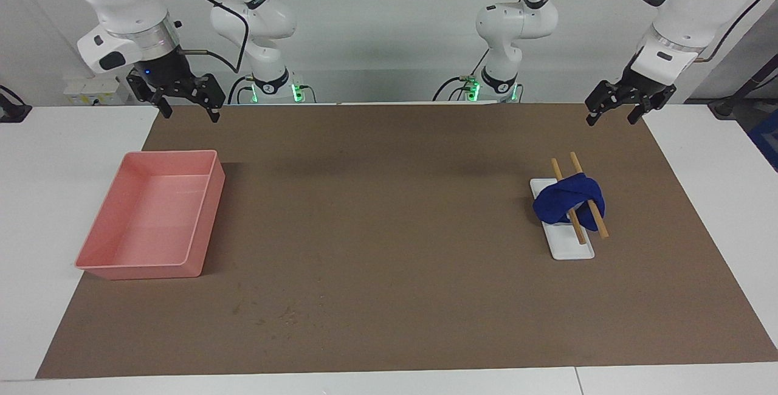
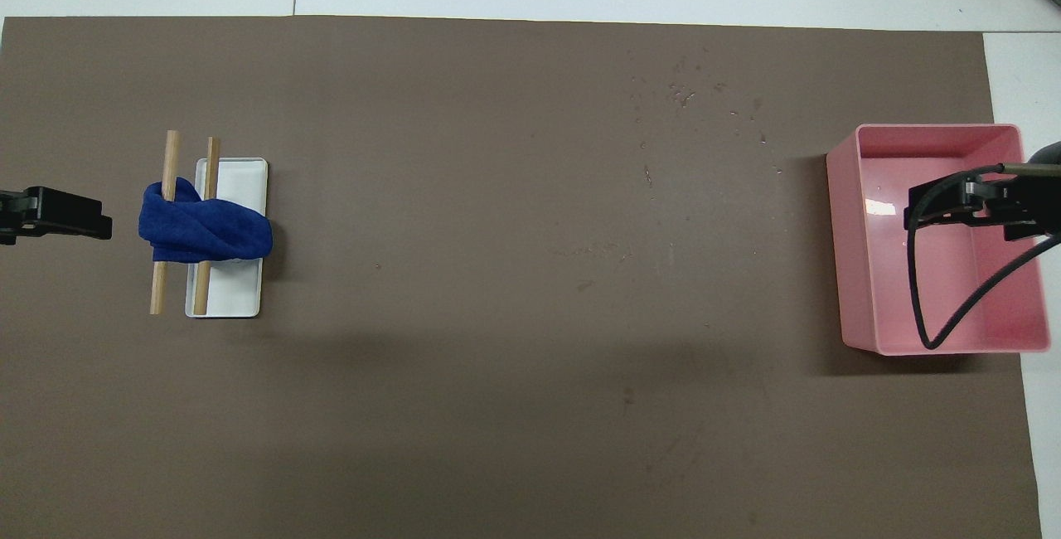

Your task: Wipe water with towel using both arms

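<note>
- One towel (image 1: pixel 568 199) lies bunched across two wooden sticks (image 1: pixel 588 195) on one white dish (image 1: pixel 571 248), at my left arm's end of the brown mat (image 1: pixel 389 273).
- One pink tray (image 1: pixel 182 267) sits well apart from the dish, at my right arm's end.
- My left gripper (image 1: pixel 614 114) hangs spread, empty, above the mat's edge near the dish.
- My right gripper (image 1: pixel 187 109) hangs spread, empty, up by the tray.

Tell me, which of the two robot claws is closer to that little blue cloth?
The left gripper. It hangs in the air at the towel's end of the table, off to its side. The right gripper hangs over the pink tray at the table's opposite end.
</note>
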Motion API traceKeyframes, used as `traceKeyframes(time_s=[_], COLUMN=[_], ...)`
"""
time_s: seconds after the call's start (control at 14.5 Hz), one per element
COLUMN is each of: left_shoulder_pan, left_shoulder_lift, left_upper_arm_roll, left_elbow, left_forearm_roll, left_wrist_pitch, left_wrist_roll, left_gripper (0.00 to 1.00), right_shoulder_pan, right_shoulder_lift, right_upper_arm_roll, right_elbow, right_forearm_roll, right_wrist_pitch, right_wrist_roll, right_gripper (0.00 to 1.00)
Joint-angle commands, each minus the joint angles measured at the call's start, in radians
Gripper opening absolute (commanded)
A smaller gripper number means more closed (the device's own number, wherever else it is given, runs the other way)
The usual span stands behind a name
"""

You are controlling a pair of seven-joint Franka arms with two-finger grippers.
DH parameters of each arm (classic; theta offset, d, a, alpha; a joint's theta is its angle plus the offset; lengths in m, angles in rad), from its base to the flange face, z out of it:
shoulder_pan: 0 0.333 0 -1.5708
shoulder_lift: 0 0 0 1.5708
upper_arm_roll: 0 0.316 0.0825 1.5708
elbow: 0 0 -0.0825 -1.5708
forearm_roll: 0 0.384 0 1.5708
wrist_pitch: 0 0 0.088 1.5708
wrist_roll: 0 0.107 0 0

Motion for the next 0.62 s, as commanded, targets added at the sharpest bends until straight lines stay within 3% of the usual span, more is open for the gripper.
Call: traceKeyframes(time_s=[0.0, 0.55], left_shoulder_pan=[-0.008, 0.005], left_shoulder_lift=[-0.01, -0.016], left_upper_arm_roll=[0.003, 0.009], left_elbow=[0.003, 0.002], left_forearm_roll=[0.016, 0.014], left_wrist_pitch=[-0.006, -0.012], left_wrist_roll=[-0.001, -0.016], left_gripper=[1.0, 1.0], right_shoulder_pan=[-0.013, -0.013], right_shoulder_lift=[-0.031, -0.031], right_upper_arm_roll=[0.01, 0.01], right_elbow=[-0.037, -0.037], right_forearm_roll=[-0.001, -0.001], right_wrist_pitch=[0.026, 0.022], right_wrist_roll=[-0.011, -0.015], right_gripper=[1.0, 1.0])
